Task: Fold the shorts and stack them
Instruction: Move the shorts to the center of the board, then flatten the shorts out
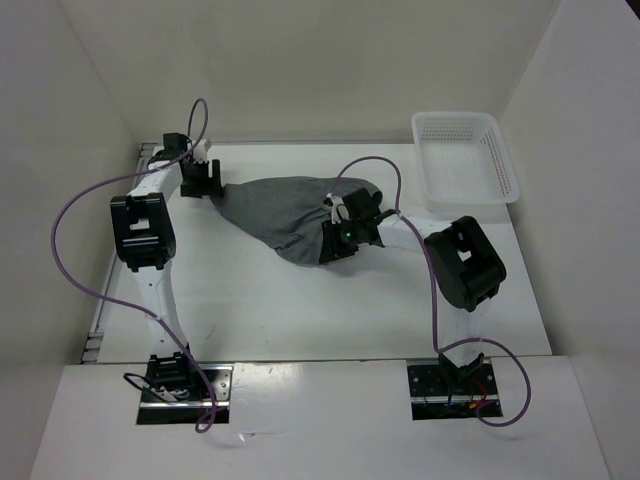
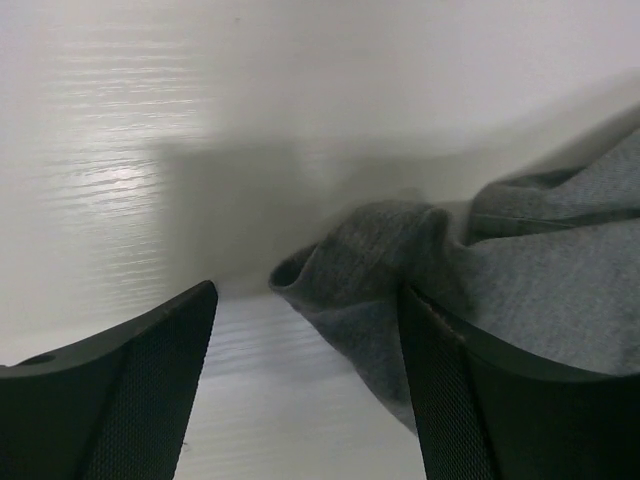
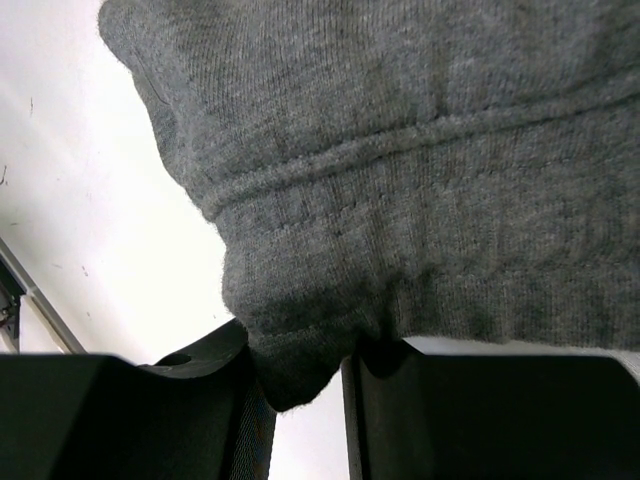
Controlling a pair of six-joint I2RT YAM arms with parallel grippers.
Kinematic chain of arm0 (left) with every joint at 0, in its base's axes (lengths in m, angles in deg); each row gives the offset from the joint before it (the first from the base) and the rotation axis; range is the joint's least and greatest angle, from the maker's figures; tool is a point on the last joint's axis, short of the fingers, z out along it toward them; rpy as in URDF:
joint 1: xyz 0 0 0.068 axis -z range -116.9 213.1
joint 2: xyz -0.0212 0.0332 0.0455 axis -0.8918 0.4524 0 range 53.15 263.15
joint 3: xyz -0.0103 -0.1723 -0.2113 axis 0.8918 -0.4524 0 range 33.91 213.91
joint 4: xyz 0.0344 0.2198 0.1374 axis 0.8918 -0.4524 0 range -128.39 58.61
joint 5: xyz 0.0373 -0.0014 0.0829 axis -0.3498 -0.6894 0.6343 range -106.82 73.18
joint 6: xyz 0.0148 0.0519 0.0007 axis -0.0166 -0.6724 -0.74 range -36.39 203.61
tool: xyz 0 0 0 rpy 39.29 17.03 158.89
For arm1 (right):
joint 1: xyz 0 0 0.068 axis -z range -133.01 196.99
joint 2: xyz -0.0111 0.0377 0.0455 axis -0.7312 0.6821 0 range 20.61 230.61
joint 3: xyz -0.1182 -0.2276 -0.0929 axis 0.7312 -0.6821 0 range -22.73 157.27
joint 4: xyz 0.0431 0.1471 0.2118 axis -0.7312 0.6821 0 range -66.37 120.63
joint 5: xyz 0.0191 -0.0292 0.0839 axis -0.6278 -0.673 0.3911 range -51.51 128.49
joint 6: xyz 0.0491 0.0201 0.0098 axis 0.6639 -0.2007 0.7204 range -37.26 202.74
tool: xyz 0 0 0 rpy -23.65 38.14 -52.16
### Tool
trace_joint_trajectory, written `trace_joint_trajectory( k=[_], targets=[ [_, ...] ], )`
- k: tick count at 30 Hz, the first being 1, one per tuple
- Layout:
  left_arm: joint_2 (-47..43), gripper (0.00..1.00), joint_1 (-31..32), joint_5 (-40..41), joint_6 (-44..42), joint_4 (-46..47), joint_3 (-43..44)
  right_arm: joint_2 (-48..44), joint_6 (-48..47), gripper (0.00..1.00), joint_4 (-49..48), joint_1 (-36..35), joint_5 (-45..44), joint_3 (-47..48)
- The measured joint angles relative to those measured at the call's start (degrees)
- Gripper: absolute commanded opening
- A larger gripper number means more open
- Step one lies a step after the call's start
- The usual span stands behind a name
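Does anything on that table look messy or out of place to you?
Only the grey shorts: they lie crumpled in a heap mid-table, not flat. The right gripper pinches one edge; the left gripper sits open at the other end.

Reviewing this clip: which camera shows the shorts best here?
Top external: nearly the whole shorts show as a bunched grey heap. Left wrist shows only a rolled edge by the open left gripper. Right wrist shows a close-up of the hem seam, with a corner pinched in the right gripper.
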Motion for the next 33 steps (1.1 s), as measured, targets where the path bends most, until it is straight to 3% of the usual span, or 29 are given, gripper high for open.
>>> trace_joint_trajectory(
  k=[1,5,9,10,11,12,18,21,28,31,33],
  targets=[
    [0.0,0.80,0.1,-0.2,0.0,-0.1,0.0,0.0,-0.1,0.29,0.2,0.0,0.0,0.1],
    [0.0,0.64,0.2,-2.1,0.2,-0.7,0.0,0.0,-0.3,0.24,0.7,0.0,0.1,0.3],
    [0.0,0.28,0.2,-3.5,0.5,-2.5,0.0,0.0,-0.4,0.15,1.0,0.0,0.2,0.4],
    [0.1,0.12,0.3,-3.7,0.5,-3.2,0.0,0.0,-0.4,0.11,1.1,0.1,0.2,0.4],
    [0.1,0.06,0.4,-3.8,0.6,-3.7,0.0,0.0,-0.5,0.02,1.1,0.3,0.2,0.3],
    [0.1,0.00,0.5,-4.1,0.3,-4.1,0.0,0.0,-0.6,0.00,1.1,0.4,0.3,0.4],
    [0.1,0.00,0.2,-7.5,0.2,-5.2,0.0,0.0,-0.6,0.00,3.6,3.7,3.7,2.6],
    [0.1,0.00,-0.5,-10.5,0.3,-8.2,2.7,0.0,-0.5,0.00,8.1,7.6,5.1,10.2],
    [-2.3,0.00,-3.2,-17.1,0.3,-12.5,24.6,3.4,0.6,0.00,11.3,17.0,7.8,46.1],
    [-6.3,0.00,-4.2,-19.3,0.3,-12.8,34.2,1.7,1.2,0.00,10.9,20.2,7.8,51.3],
    [-11.7,0.00,-4.6,-20.6,0.3,-13.8,35.1,-1.2,1.3,0.00,11.1,21.6,7.3,49.7]
  ],
)
